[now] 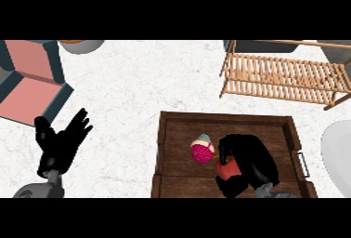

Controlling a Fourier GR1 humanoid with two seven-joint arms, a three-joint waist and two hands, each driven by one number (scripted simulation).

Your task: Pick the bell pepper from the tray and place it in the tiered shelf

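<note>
Right hand (248, 160) curls round the red bell pepper (226, 168) over the tray (179, 139).

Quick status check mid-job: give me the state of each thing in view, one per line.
bell pepper: red, in the tray, right robot hand curled round it.
right robot hand: shut on the bell pepper, over the tray.
left robot hand: open, resting over the counter, holding nothing.
tray: on the counter, dark wood.
pink item: lying in the tray beside the pepper.
tiered shelf: visible slats bare.
</note>
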